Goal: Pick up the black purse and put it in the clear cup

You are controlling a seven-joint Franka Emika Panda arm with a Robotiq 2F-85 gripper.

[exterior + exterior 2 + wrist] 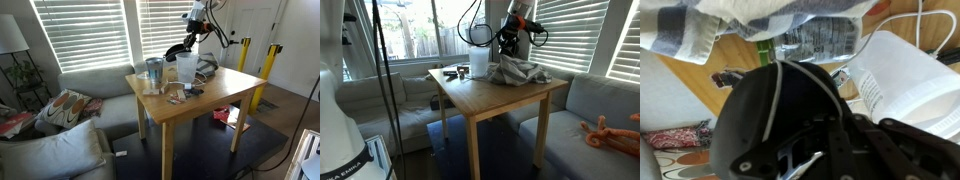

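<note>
Your gripper looks closed on the purse, though with dark on dark I can't make out the fingers clearly. The purse hangs above the table, just beside the cup, not inside.

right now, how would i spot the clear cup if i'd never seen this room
On the light wooden table beside the grey sofa, two see-through vessels stand toward the window side. The clear cup is the one next to the crumpled plaid cloth, by the gripper holding the black purse. It is taller and whitish, widening toward its rim, unlike the shorter blue-tinted jar.
</note>
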